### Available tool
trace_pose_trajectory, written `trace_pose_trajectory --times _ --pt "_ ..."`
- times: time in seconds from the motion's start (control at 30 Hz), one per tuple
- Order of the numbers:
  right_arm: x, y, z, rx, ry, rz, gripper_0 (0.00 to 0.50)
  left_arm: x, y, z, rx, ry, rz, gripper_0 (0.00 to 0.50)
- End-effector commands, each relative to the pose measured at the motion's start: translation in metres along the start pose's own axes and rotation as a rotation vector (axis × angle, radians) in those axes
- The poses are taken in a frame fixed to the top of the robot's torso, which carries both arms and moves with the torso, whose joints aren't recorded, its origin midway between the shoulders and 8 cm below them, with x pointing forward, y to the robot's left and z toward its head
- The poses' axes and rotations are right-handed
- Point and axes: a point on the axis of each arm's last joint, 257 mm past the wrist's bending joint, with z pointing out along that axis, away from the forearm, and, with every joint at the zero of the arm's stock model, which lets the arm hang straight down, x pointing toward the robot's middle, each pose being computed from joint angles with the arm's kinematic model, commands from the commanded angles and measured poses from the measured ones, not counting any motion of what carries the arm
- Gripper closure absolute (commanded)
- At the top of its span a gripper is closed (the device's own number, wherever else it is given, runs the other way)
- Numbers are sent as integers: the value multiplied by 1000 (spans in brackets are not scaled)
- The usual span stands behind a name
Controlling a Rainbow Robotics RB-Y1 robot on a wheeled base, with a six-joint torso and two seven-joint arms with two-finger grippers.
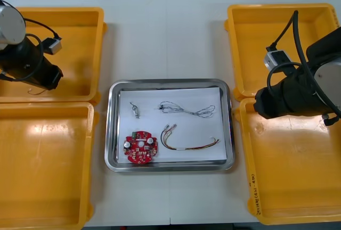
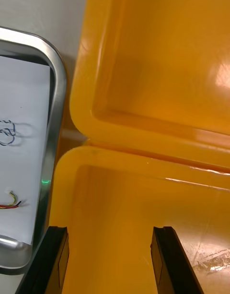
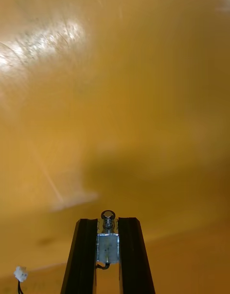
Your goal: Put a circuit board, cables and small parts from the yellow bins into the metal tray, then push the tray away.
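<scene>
Four glossy yellow plastic bins (image 1: 48, 161), two per side, smooth inside with rounded corners. One shiny rectangular metal tray (image 1: 169, 83) sits between them, with a white sheet inside. On the sheet, all apart from each other:
- one round red circuit board (image 1: 141, 147)
- one thin twisted blue and white cable (image 1: 186, 109)
- one looped red and yellow cable (image 1: 187, 144)
- one small silver metal part (image 1: 136, 111)

Left gripper (image 3: 108, 223) is down in the far left bin (image 1: 80, 33), black fingers clamped on a second small boxy metal part with a spring tip (image 3: 108, 243). A white plug on a black wire (image 3: 19, 274) lies just beside the fingers. Right gripper (image 2: 110, 234) is over the corner of the near right bin (image 2: 143, 203), beside the tray, fingers apart.
</scene>
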Motion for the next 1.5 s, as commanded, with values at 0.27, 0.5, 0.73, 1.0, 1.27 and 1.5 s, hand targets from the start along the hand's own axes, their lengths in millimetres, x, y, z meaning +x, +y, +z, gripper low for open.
trace_pose_trajectory --times 0.27,0.5,0.73,1.0,1.27,1.5 --pt "26 -33 -4 65 27 163 0 -42 -11 -108 28 -146 -147 500" --pt "29 -44 -6 68 24 212 0 -58 -21 -140 32 -210 -224 500" --pt "28 -55 -11 72 11 252 0 -66 -40 -150 39 -241 -317 500" --pt "27 -57 -12 73 10 258 0 -68 -72 -145 50 -222 -428 500" --pt "37 -62 -10 83 31 261 0 -65 -110 -139 58 -202 -501 500" --pt "45 -64 -9 80 50 258 0 -66 -144 -137 108 -197 -559 500"
